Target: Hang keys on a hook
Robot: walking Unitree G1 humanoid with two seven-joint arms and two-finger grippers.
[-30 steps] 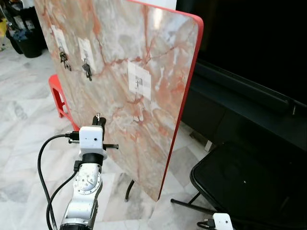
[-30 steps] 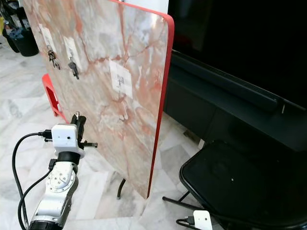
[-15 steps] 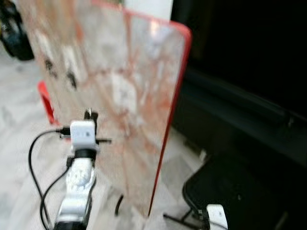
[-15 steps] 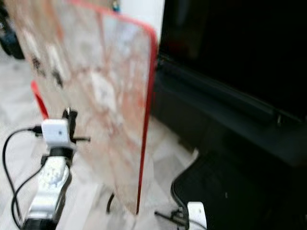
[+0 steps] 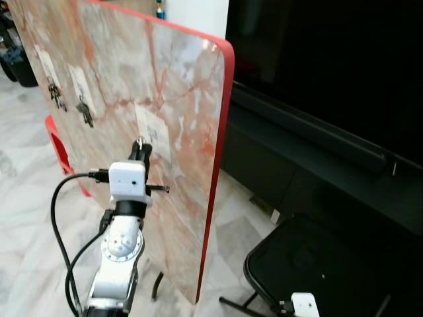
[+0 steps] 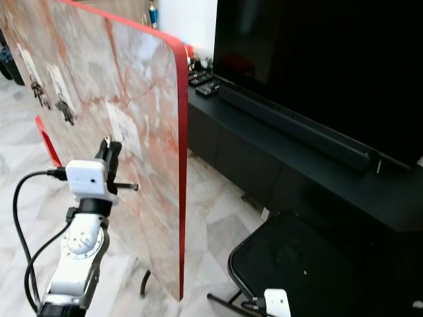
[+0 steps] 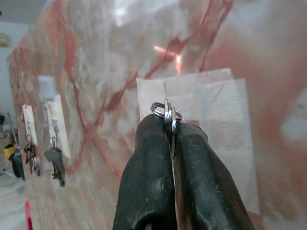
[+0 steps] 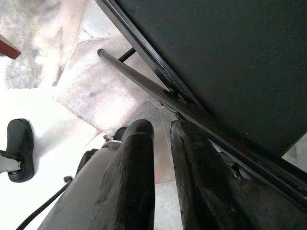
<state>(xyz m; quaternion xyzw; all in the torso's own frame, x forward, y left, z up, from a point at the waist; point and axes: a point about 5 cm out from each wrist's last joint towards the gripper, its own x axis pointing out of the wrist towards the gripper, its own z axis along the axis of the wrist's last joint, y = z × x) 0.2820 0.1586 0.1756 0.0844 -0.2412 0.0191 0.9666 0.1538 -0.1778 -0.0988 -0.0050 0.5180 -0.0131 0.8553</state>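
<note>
A marble-patterned board with a red rim (image 5: 215,172) stands upright before me. It carries a white pad with a small hook (image 5: 154,134), which in the left wrist view is the white pad (image 7: 218,124) just behind the fingertips. My left gripper (image 5: 140,150) is raised close to that pad, shut on a silver key ring (image 7: 166,112) that sticks out above its fingertips (image 7: 152,139). The keys below the ring are hidden. My right gripper (image 8: 162,128) hangs low beside a black chair, fingers slightly apart on nothing.
Two other key bunches (image 5: 54,96) (image 5: 84,109) hang on pads further left on the board. A black folding chair (image 5: 317,271) stands at the lower right. A dark TV (image 5: 330,59) on a low black cabinet (image 5: 297,175) lies behind. A red stool (image 5: 58,140) stands behind the board.
The whole view has swung, so the camera moved. My left gripper with the key ring has come up closer to the white hook pad.
</note>
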